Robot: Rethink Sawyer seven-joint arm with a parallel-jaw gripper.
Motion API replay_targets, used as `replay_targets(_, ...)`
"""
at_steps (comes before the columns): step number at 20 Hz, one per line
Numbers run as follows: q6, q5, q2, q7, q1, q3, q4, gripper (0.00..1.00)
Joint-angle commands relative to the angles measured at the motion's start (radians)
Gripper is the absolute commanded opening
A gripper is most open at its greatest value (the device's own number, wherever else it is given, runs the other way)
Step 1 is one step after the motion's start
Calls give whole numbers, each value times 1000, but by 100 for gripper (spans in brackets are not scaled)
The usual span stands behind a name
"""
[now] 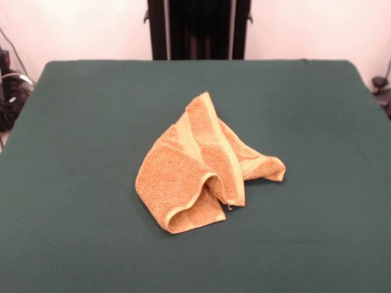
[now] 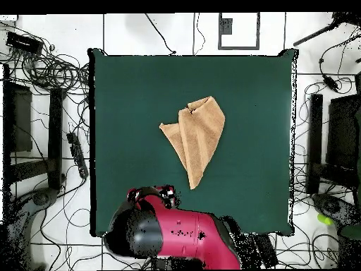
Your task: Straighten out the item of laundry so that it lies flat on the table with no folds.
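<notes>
- The towel (image 1: 204,168) lies near the middle of the table (image 1: 73,183), crumpled and folded over itself, not flat.
- In the front view it is orange-tan terry with a paler yellowish hem; one hem band runs from the top point of the heap down to the lower edge.
- Also in the front view, the left part of the towel curls over and makes an open loop at the lower edge, and a smaller fold points out to the right.
- In the overhead view the towel (image 2: 196,134) has a rough triangle shape, wide at the top and narrowing to a point that is directed toward the robot's side of the table (image 2: 261,190).
- The green cloth around the towel is bare on all sides; the towel touches no edge of the table.
- The arm (image 2: 176,236), red and black, shows in the overhead view at the bottom edge of the table, well apart from the towel.
- I cannot tell where the gripper's tips are or how wide it stands; the arm's body covers that part, and the front view shows only the black pedestal (image 1: 198,29) beyond the table.
- Cables (image 2: 49,70) lie on the floor around the table.
</notes>
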Motion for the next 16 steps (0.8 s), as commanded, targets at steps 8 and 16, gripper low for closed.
replay_targets(8, -152, -70, 305, 119, -40, 20, -170, 100)
replay_targets(16, -288, -104, 430, 119, -82, 30, -204, 100)
